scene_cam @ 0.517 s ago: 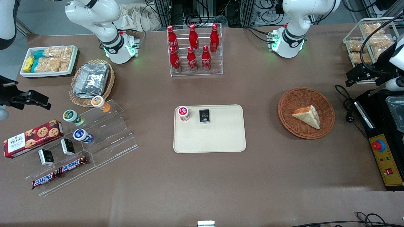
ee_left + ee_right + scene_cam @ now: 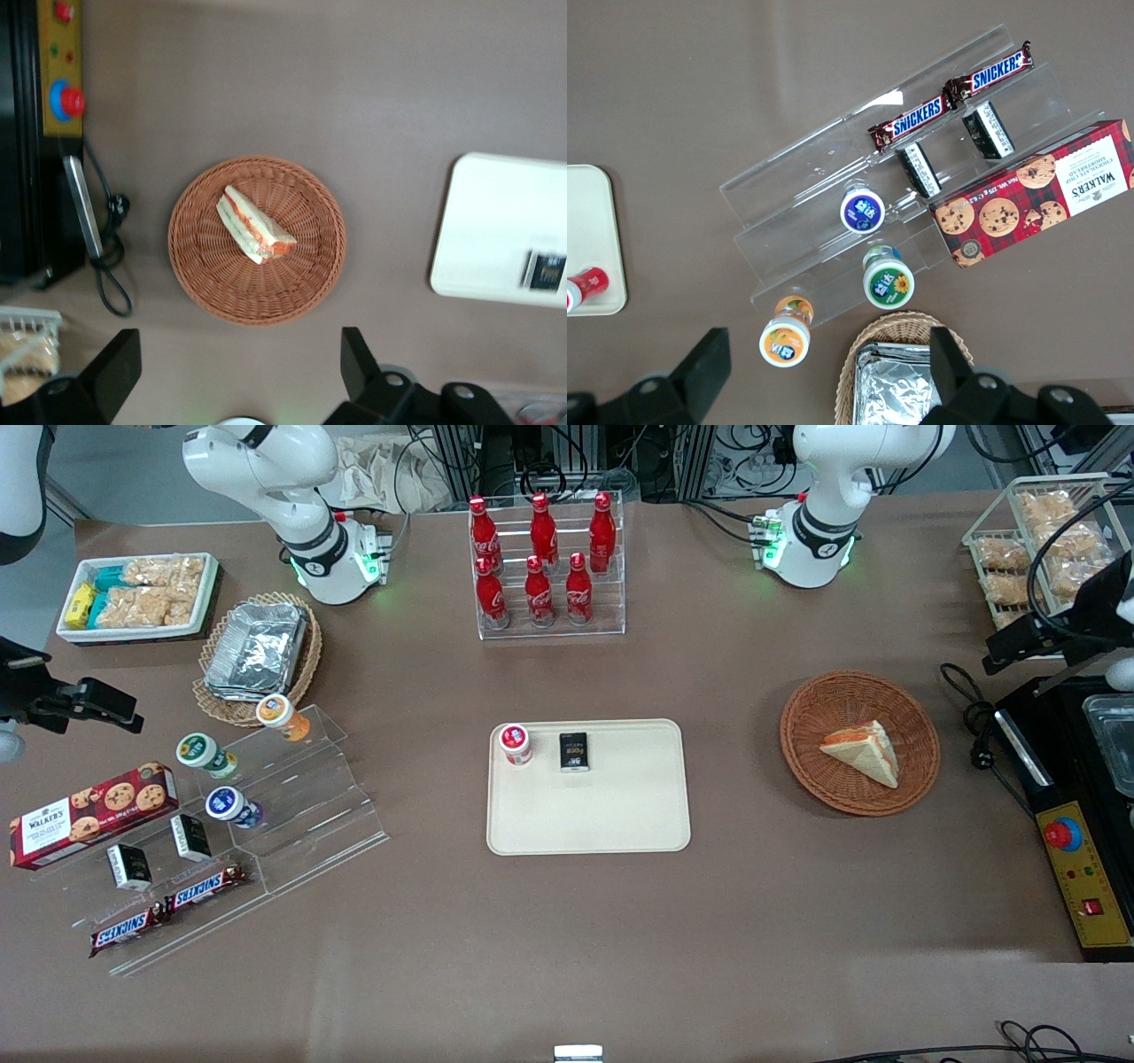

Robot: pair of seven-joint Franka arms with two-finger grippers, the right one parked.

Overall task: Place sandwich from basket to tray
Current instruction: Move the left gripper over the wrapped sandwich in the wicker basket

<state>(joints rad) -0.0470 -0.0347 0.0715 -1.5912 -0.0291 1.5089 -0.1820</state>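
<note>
The sandwich (image 2: 861, 751) (image 2: 252, 224), a pale wedge with an orange-red filling edge, lies in the round reddish-brown basket (image 2: 797, 717) (image 2: 204, 266). The cream tray (image 2: 620, 815) (image 2: 487, 239) sits mid-table, toward the parked arm from the basket, and carries a red-lidded cup (image 2: 515, 744) and a black packet (image 2: 574, 751). My left gripper (image 2: 1001, 651) (image 2: 235, 359) hangs high over the table at the working arm's end, apart from the basket. It is open wide with nothing between its fingers (image 2: 354, 354).
A black control box with a red button (image 2: 1061, 834) and a looped cable (image 2: 974, 726) lie beside the basket at the table's end. A wire rack of snacks (image 2: 1036, 540) stands near the gripper. Cola bottles (image 2: 545, 567) stand in a clear rack farther from the camera than the tray.
My left gripper has shifted slightly toward the working arm's end of the table. Sandwich, basket and tray have not moved.
</note>
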